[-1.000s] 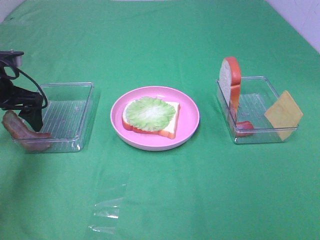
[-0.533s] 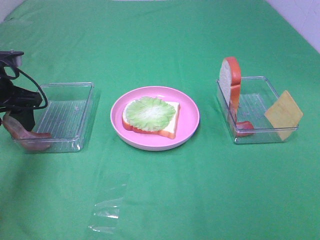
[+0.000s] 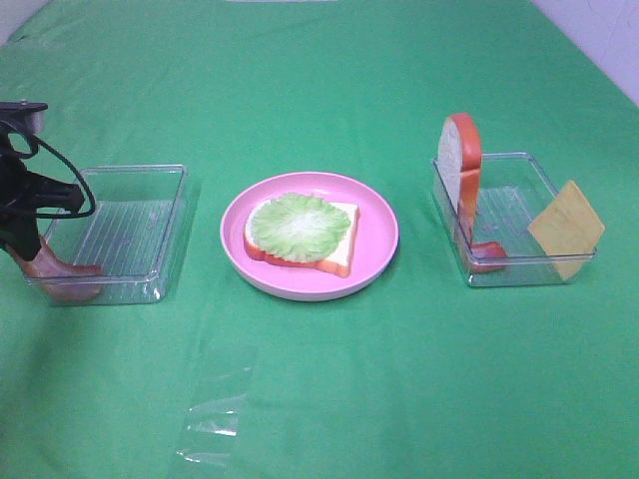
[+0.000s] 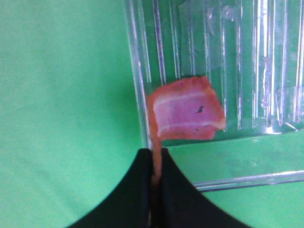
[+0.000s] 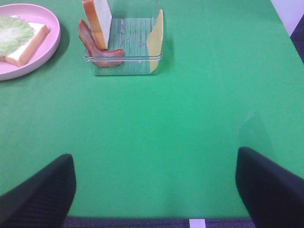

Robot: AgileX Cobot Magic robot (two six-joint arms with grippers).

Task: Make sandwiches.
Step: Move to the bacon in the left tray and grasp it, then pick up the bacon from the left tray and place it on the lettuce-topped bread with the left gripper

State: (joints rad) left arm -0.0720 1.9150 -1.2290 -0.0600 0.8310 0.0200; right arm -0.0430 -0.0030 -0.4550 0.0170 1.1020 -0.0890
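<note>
On the pink plate [image 3: 384,249] lies a white bread slice [image 3: 337,249] with orange crust, a green lettuce leaf [image 3: 298,224] on top of it. My left gripper [image 3: 27,242] is at the near left corner of the left clear tray [image 3: 135,225], shut on one end of the reddish-brown bacon strip [image 4: 187,114]; the strip's other end rests inside the tray [image 4: 237,71]. My right gripper [image 5: 156,190] is open over bare cloth, well short of the right tray [image 5: 124,59], and is out of the high view. That tray holds an upright bread slice [image 3: 461,165], a yellow cheese square [image 3: 566,228] and a red strip [image 3: 487,257].
A scrap of clear plastic film [image 3: 215,419] lies on the green cloth near the front, left of centre. The pink plate [image 5: 47,45] with its lettuce [image 5: 12,35] shows at the edge of the right wrist view.
My left gripper has gone from wide open to shut, pinching the bacon strip's end at the tray corner. The strip's outer end has drawn in between the fingers. Nothing else moved.
</note>
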